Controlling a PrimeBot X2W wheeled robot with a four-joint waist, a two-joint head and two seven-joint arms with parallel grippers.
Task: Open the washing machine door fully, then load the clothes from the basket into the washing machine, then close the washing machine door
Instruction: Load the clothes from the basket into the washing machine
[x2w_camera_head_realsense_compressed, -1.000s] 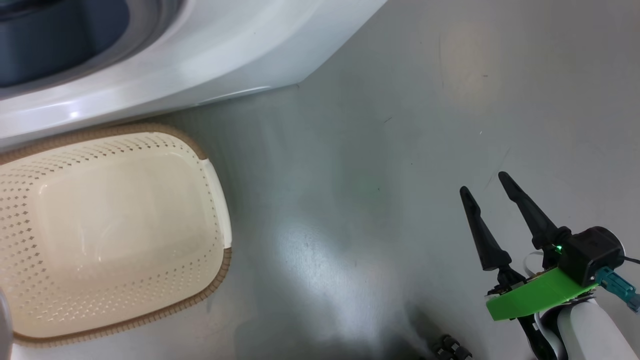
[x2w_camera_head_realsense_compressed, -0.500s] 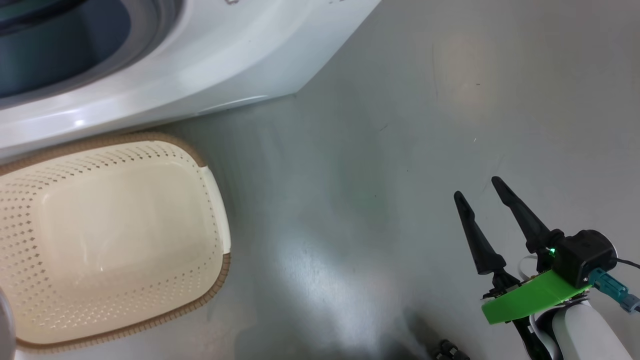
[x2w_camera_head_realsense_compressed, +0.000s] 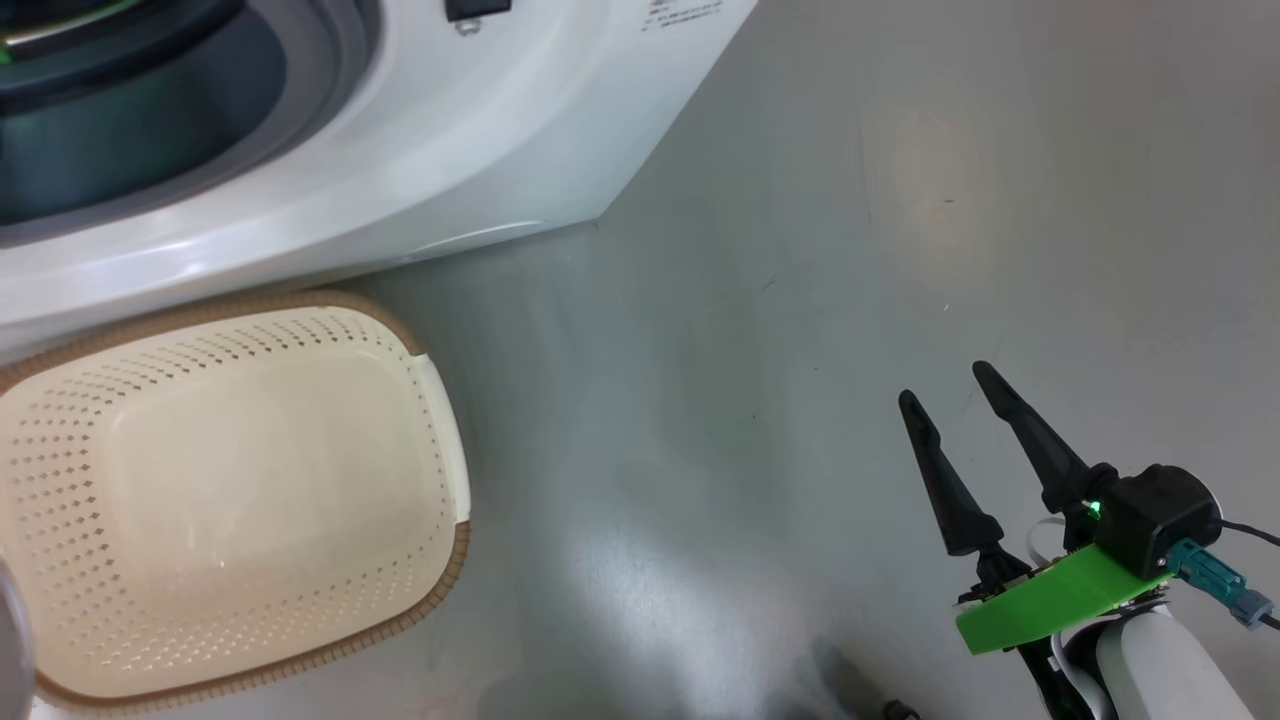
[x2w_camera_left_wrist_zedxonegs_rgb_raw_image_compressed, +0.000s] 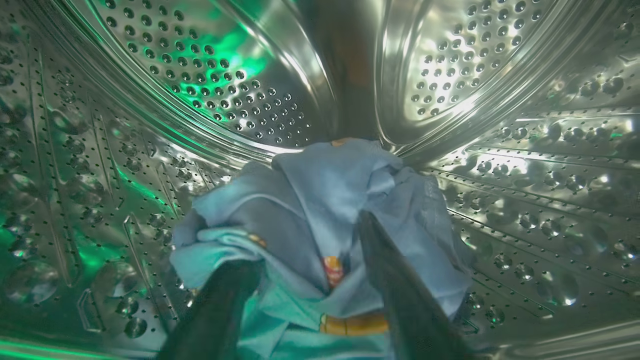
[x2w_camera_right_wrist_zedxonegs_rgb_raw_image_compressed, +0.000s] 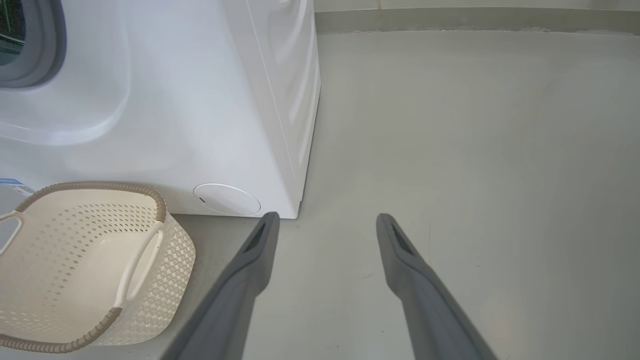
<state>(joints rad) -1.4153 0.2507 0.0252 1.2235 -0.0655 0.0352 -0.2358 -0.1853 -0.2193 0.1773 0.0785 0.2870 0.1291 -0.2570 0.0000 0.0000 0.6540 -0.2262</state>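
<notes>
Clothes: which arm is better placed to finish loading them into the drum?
Left. The left gripper is inside the drum, fingers astride the clothes; the right gripper hangs open over the floor.

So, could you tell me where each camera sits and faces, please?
Head: high, looking down at the basket, washing machine, floor; right pincer lower right.
Left wrist: inside the drum, facing the clothes; left pincer straddles them.
Right wrist: low, facing the machine's front; its open pincer below.
Shared: head and right wrist both show the basket.

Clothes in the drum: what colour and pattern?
The clothes are light blue with small orange-brown prints; best in the left wrist view.
</notes>
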